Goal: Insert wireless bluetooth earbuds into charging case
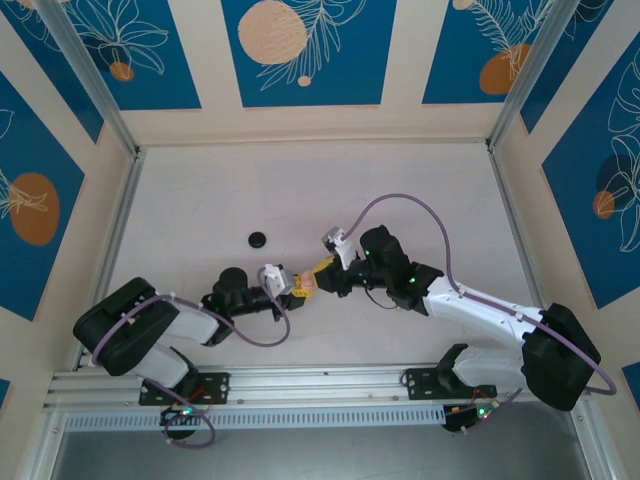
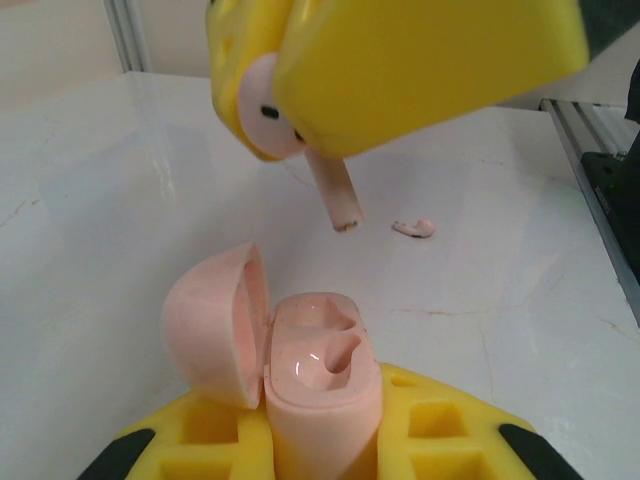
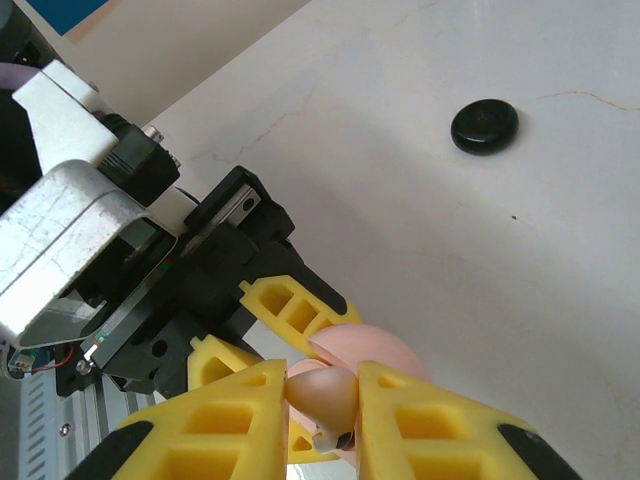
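My left gripper [image 2: 320, 418] is shut on the pale pink charging case [image 2: 322, 352], held upright with its lid [image 2: 212, 325] swung open to the left and both wells bare. Just above the case, my right gripper [image 3: 322, 388] is shut on a pale pink earbud [image 3: 322, 392]. In the left wrist view that earbud [image 2: 336, 190] hangs stem down, a short gap over the case. A second pink earbud [image 2: 413, 228] lies on the table beyond. From above, the two grippers [image 1: 290, 284] [image 1: 318, 272] meet at the table's middle front.
A black round disc [image 1: 258, 239] lies on the white table [image 1: 320, 190] behind and left of the grippers, also seen from the right wrist [image 3: 484, 126]. A metal rail [image 1: 300, 385] runs along the near edge. Walls enclose the sides and back.
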